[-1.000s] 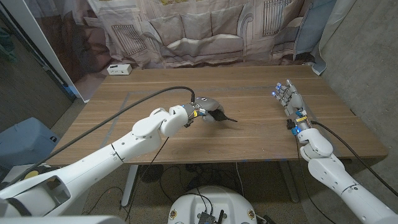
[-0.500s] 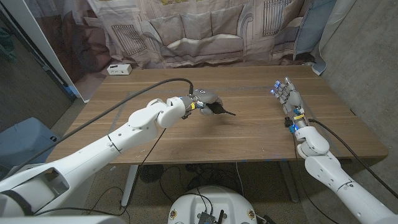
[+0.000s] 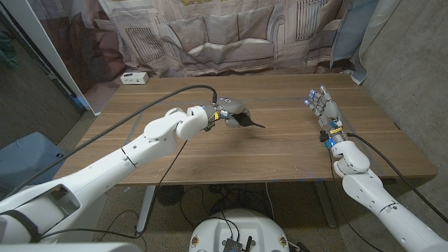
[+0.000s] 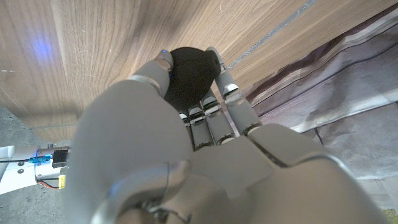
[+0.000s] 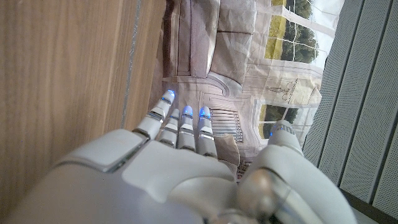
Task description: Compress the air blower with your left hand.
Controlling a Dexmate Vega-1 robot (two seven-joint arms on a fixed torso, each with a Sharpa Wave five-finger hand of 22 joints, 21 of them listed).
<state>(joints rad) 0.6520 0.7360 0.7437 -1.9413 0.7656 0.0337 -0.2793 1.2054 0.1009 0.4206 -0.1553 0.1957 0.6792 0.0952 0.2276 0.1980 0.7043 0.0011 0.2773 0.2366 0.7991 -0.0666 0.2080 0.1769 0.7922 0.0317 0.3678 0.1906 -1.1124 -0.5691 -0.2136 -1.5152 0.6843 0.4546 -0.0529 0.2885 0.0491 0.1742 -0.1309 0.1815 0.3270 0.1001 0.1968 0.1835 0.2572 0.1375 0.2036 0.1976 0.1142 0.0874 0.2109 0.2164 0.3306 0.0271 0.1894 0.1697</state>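
Note:
The air blower (image 3: 245,121) is a black rubber bulb with a thin nozzle pointing to picture right, held above the table's middle. My left hand (image 3: 227,112) grips the bulb with its fingers wrapped over it. In the left wrist view the black bulb (image 4: 189,78) shows between the fingers (image 4: 214,115) and the thumb. My right hand (image 3: 324,107) is held in the air above the table's right side, fingers straight and apart, holding nothing; its fingers (image 5: 180,127) carry blue lights at the tips.
A small white box (image 3: 134,78) sits at the table's (image 3: 280,154) far left corner. A printed curtain hangs behind the table. A black cable runs along my left arm above the table's left half.
My left hand has carried the blower a little up and away from me, toward the far side of the table. The right hand has stayed put.

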